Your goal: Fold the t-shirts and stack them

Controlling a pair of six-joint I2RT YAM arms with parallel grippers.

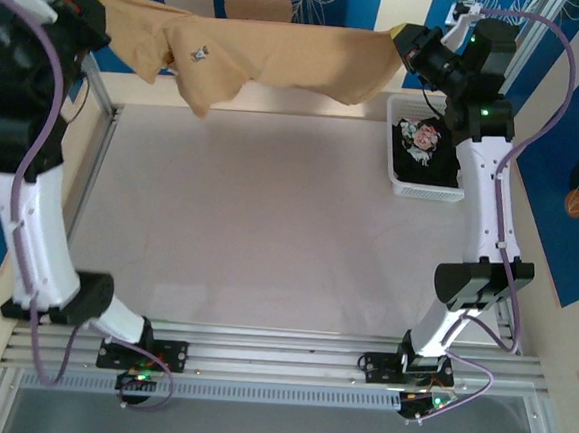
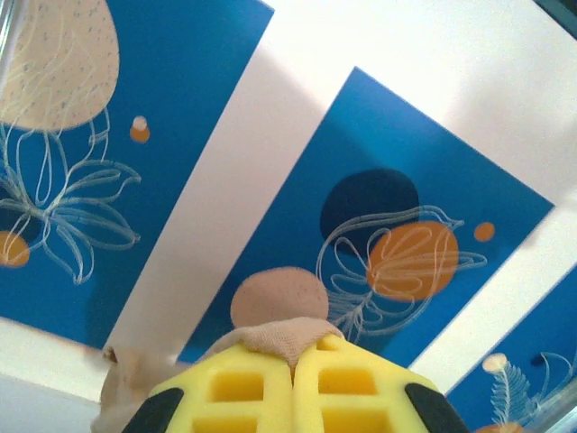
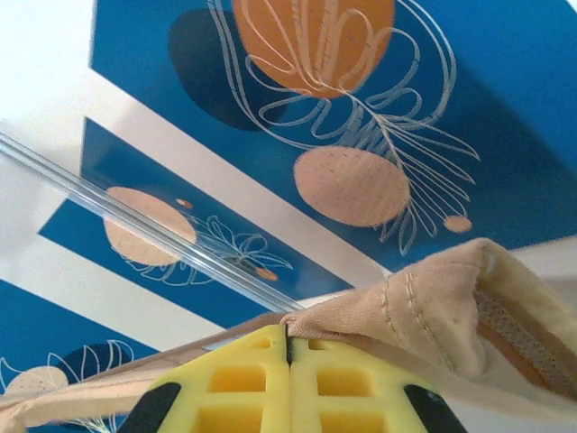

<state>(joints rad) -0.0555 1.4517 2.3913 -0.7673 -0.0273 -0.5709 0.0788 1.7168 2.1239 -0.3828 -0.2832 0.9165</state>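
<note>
One tan t-shirt (image 1: 282,50) pinched in both jaws; one black t-shirt (image 1: 430,168) in basket (image 1: 427,191).

2 white-and-black arms (image 1: 38,227), lilac cables (image 1: 569,68), yellow jaws

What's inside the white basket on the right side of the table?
A crumpled black t-shirt with a pink-white print lies in the basket. Anything under it is covered, and the right arm hides the basket's right edge.

Pale grey surface (image 1: 248,233); one white mesh basket (image 1: 427,191) stands at its far right, containing a black t-shirt (image 1: 436,164).
</note>
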